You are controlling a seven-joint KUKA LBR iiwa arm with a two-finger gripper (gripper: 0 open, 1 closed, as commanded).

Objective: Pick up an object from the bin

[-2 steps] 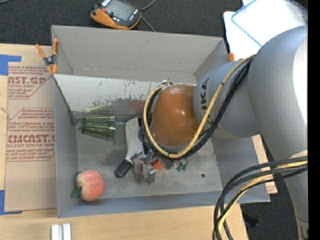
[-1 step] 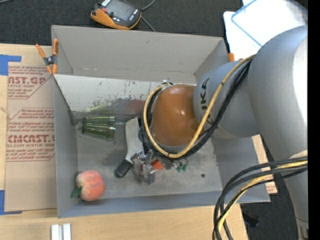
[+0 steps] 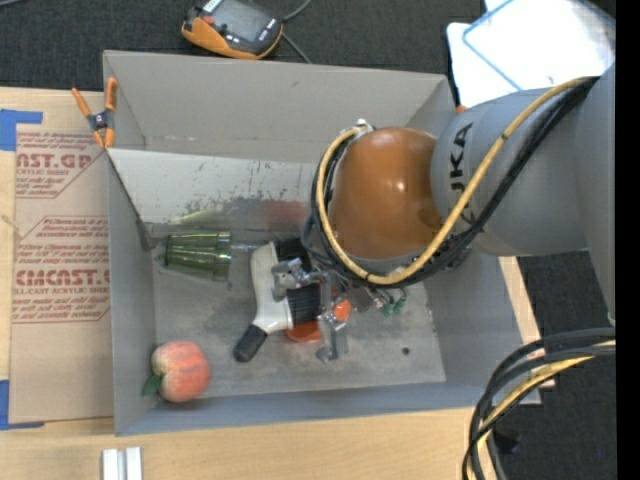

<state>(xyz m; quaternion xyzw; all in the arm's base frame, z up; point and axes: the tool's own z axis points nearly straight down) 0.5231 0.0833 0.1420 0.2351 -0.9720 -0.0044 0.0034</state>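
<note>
My gripper (image 3: 299, 281) is low in the middle of the bin, under the arm's wrist. It sits right against a white tool with a black handle end (image 3: 262, 303) that lies slanted on the floor. Just below the gripper lies a red-orange piece (image 3: 300, 328). To its right stands a small metal clamp with an orange tip (image 3: 331, 336). I cannot tell whether anything is held.
A dark green cup (image 3: 197, 252) lies on its side at the left, near the back wall. A peach (image 3: 181, 370) rests in the front left corner. A small green item (image 3: 391, 306) shows by the wrist's right side. The arm covers the bin's right half.
</note>
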